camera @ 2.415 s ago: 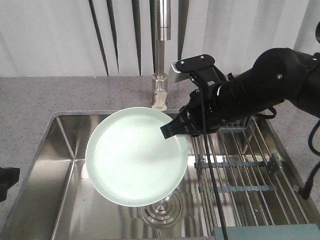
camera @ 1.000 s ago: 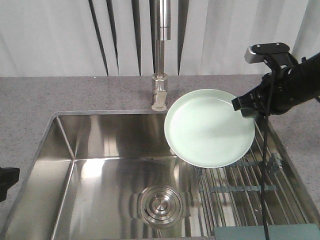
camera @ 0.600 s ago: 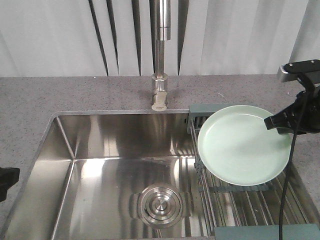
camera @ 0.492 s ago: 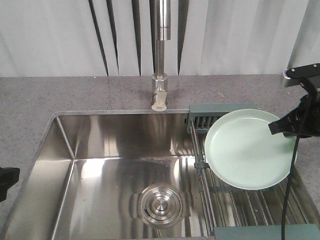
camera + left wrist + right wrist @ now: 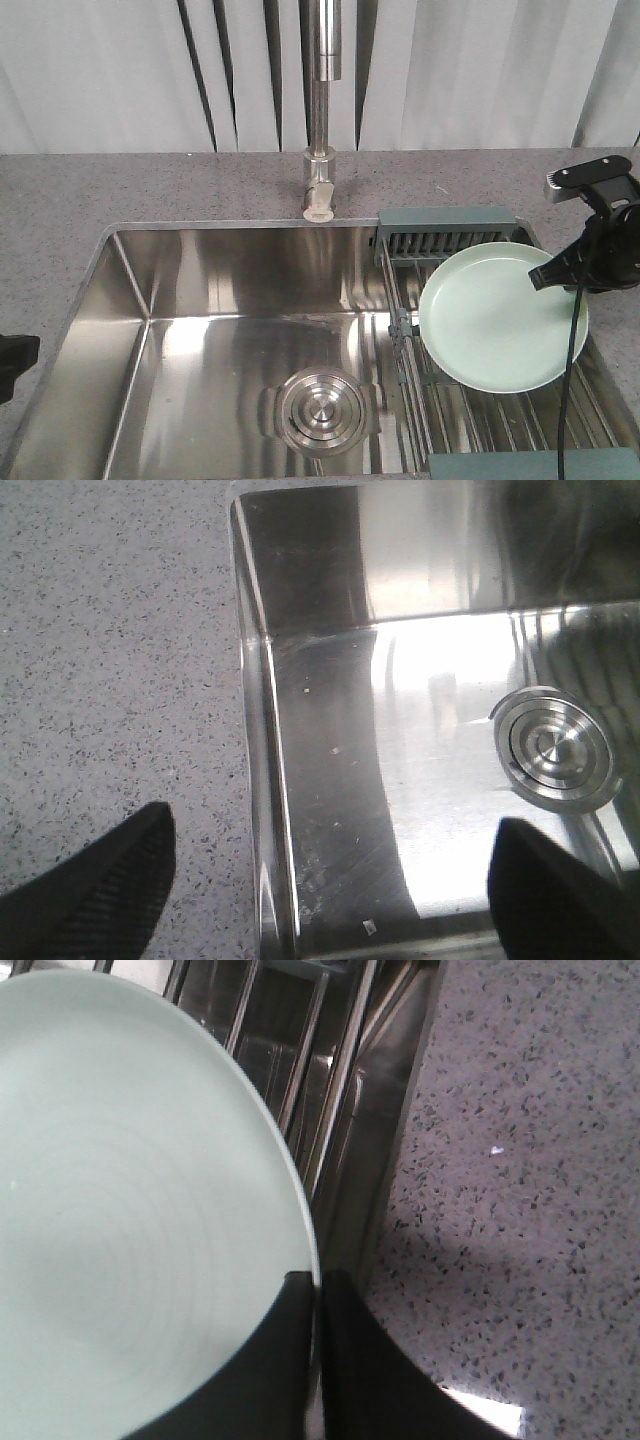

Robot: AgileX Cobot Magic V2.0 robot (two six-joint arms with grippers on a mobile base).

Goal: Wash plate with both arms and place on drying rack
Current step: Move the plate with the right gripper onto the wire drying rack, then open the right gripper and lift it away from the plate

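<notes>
The pale mint-green plate (image 5: 500,320) is held tilted just above the drying rack (image 5: 450,240) at the sink's right side. My right gripper (image 5: 548,276) is shut on the plate's right rim; in the right wrist view its two black fingers (image 5: 290,1360) pinch the rim (image 5: 305,1230) with the plate (image 5: 120,1200) filling the left. My left gripper (image 5: 320,880) is open and empty, low over the sink's left front edge; only a bit of that arm shows at the far left of the front view (image 5: 15,360).
The steel sink basin (image 5: 200,330) with its round drain (image 5: 322,410) lies left of the rack. The tap (image 5: 320,110) stands behind. Speckled grey counter (image 5: 100,190) surrounds the sink. A teal-grey end piece (image 5: 530,465) sits at the rack's front.
My right arm has carried the plate from over the basin rightward to above the rack and lowered it toward the bars. The left arm has not moved.
</notes>
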